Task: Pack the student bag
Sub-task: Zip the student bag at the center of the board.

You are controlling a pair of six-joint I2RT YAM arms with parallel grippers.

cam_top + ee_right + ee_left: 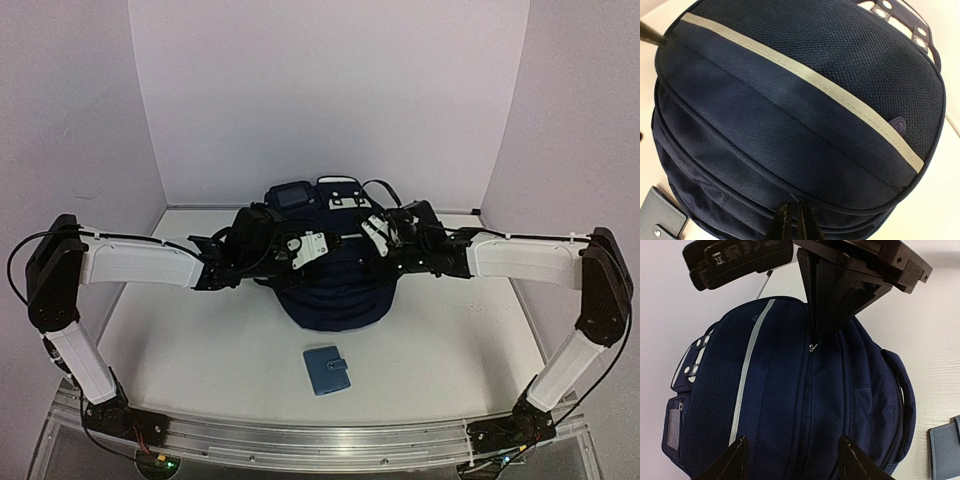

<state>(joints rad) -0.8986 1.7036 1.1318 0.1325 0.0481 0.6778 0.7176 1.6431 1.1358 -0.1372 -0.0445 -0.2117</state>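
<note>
The student bag [330, 295] is a dark navy backpack with a pale stripe, lying in the middle of the table. Both grippers are over its top. My left gripper [795, 460] is open, its two dark fingertips [741, 456] spread over the bag's fabric [790, 405] on either side of a zipper seam, with nothing held between them. My right gripper [796, 222] has its jaws pressed together at a zipper line of the bag [790, 115]. In the left wrist view its fingers [822, 315] come down onto a small metal zipper pull [813, 346].
A small light-blue snap wallet [327, 369] lies on the table in front of the bag, also seen as the wallet [945, 450] and the wallet [660, 217]. White walls close in the table at the back and sides.
</note>
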